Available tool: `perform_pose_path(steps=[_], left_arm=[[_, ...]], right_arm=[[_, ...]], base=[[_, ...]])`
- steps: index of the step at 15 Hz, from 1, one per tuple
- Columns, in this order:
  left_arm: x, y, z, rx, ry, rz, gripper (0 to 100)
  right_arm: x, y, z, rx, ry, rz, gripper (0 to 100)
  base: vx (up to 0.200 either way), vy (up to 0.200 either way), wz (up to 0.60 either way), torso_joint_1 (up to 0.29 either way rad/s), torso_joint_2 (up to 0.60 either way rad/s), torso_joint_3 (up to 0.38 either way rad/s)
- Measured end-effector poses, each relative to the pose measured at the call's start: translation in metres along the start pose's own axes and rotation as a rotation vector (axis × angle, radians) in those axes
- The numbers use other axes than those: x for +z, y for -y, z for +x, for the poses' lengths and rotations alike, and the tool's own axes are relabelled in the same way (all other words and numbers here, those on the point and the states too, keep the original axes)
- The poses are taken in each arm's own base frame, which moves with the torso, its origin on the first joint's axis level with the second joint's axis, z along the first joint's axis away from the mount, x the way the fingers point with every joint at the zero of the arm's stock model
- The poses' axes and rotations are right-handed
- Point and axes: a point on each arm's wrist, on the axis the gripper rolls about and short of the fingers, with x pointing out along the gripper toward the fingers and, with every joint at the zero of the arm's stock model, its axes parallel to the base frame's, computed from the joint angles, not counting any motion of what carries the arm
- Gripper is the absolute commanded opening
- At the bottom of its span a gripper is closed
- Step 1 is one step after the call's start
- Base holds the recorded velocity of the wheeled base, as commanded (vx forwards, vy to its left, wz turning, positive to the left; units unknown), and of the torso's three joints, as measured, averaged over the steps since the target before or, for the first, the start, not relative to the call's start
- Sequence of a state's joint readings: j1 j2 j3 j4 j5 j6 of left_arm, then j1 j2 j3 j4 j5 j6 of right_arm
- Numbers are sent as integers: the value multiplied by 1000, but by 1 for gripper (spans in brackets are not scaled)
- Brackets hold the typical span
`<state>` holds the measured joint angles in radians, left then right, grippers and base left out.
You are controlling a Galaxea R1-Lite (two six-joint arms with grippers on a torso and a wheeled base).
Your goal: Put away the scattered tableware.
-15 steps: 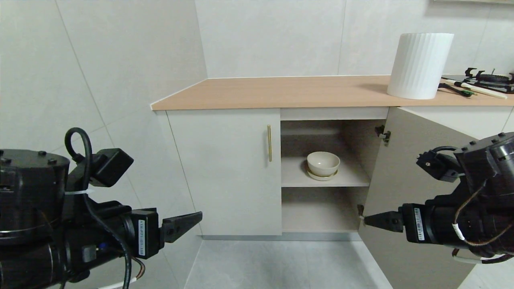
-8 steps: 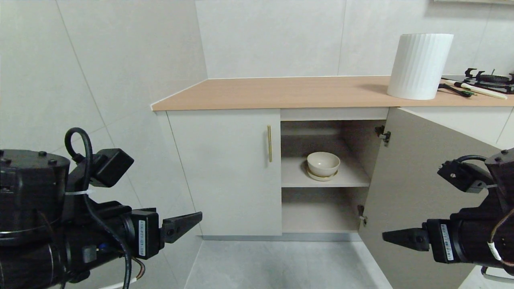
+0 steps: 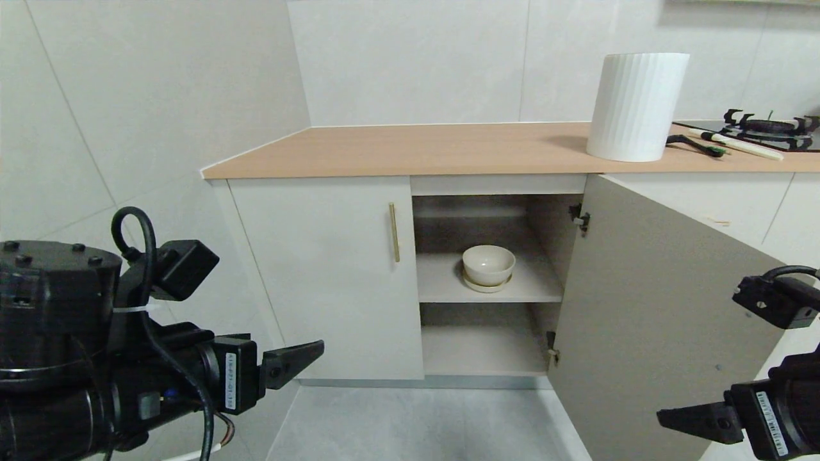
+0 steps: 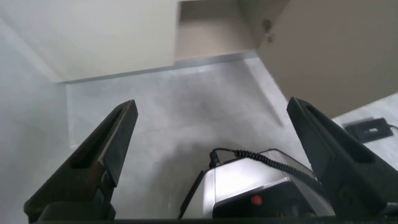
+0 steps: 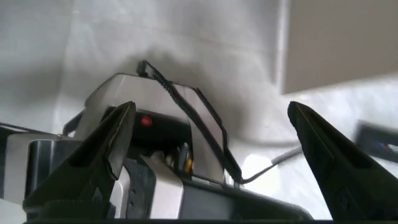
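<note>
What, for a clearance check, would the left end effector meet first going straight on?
Probably the closed cabinet door, low down; the left end effector points at it, but depth is unclear.

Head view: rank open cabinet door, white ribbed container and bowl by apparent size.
1. open cabinet door, largest, though it swings toward the camera, which inflates it
2. white ribbed container
3. bowl, clearly smallest

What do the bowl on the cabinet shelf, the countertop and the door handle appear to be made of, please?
The bowl is likely glazed ceramic: cream, with a soft sheen. The countertop looks like wood or wood-look laminate: matte, with faint grain. The door handle seems to be brushed brass-coloured metal, a thin bar.
</note>
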<state>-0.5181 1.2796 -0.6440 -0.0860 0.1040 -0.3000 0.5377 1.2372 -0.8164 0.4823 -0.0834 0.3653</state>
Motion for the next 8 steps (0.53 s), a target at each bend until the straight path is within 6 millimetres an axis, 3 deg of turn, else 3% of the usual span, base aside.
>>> perform_pose_path(steps=[2, 8], left_arm=[[0, 0, 1, 1, -4, 0, 100], [-1, 0, 1, 2, -9, 0, 100]], right_arm=[[0, 3, -6, -27, -41, 5, 100], [8, 28, -33, -186, -89, 54, 100]], base=[[0, -200, 0, 2, 0, 2], [0, 0, 0, 0, 0, 0]])
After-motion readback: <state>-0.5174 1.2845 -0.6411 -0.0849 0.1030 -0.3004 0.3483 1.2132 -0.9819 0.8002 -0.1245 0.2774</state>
